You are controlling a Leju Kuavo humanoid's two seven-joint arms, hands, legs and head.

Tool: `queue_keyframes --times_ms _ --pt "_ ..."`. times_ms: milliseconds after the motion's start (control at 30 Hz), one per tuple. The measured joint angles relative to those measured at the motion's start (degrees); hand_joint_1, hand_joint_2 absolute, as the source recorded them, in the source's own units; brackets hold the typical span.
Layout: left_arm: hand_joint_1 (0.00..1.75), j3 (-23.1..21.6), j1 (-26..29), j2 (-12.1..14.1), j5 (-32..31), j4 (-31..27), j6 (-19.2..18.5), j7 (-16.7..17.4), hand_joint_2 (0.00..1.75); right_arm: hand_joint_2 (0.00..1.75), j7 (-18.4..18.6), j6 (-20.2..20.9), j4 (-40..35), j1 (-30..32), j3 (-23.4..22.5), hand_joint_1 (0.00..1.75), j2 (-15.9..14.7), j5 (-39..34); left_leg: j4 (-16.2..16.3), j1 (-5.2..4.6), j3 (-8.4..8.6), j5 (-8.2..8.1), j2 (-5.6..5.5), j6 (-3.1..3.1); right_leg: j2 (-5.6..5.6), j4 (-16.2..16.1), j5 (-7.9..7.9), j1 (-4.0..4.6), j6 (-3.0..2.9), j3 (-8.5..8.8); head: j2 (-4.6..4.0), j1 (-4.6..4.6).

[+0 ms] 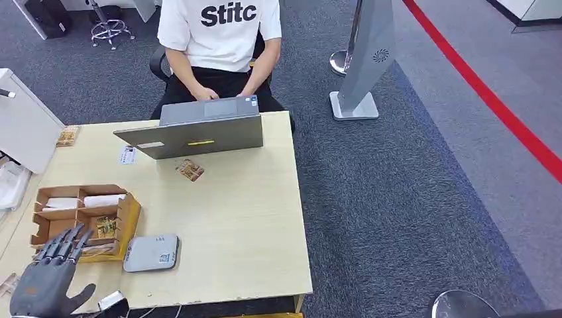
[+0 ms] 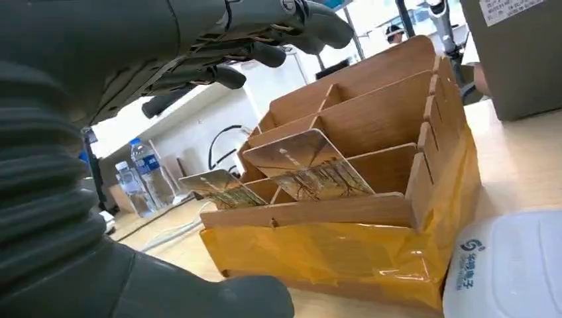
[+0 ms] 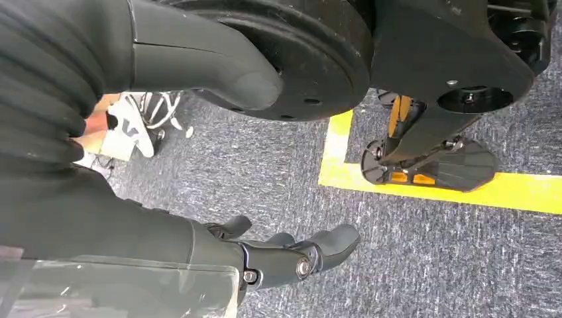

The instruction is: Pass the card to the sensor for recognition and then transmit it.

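My left hand (image 1: 50, 275) hovers over the table's near left corner, fingers spread, holding nothing, just short of the wooden card box (image 1: 83, 218). In the left wrist view the hand (image 2: 219, 46) reaches above the box (image 2: 371, 199), where cards (image 2: 311, 169) lean in the near compartments. The grey-white card sensor (image 1: 151, 252) lies flat on the table beside the box, and its corner (image 2: 510, 265) shows close by. One loose card (image 1: 191, 170) lies near the laptop. My right hand (image 3: 291, 255) hangs by my side above the carpet, its fingers loosely apart and holding nothing.
A person sits behind the table at an open grey laptop (image 1: 199, 129). A small card (image 1: 67, 136) and a label (image 1: 128, 155) lie at the table's (image 1: 252, 225) far left. A white cabinet (image 1: 23, 126) stands left of the table. A grey stand (image 1: 361, 59) rises on the carpet to the right.
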Motion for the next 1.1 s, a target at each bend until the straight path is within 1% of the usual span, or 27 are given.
queue_keyframes --times_ms 267,767,900,1100 --pt "0.0 1.44 -0.73 -0.92 -0.41 1.14 1.18 0.09 1.75 1.75 -0.11 0.09 0.0 0.0 0.02 0.0 0.0 -0.02 0.0 0.0 0.0 0.0 0.0 0.0 0.0 0.0 0.0 0.0 0.0 0.0 0.0 -0.02" --pt "0.0 2.27 -1.53 -1.44 -0.68 2.73 1.2 0.18 1.75 1.75 -0.13 0.11 0.0 0.0 0.0 0.0 -0.02 0.17 0.0 0.01 0.0 0.0 0.0 0.0 -0.01 0.0 0.0 0.01 0.0 0.0 0.0 0.0" --pt "0.0 3.63 -3.14 -1.44 -0.63 4.28 -0.24 0.44 1.75 1.75 -0.24 0.28 0.0 0.0 0.0 0.0 -0.15 0.15 0.0 0.01 0.01 0.0 0.0 0.0 -0.01 0.01 0.0 0.01 0.0 0.0 0.0 -0.02" --pt "0.0 3.78 -5.98 -1.44 -1.49 6.69 -2.76 0.74 1.75 1.75 0.18 0.26 -0.02 -0.11 0.0 0.0 -0.15 0.83 0.0 0.01 0.01 0.01 -0.01 -0.01 -0.01 0.01 0.01 0.01 0.0 0.0 0.0 -0.02"
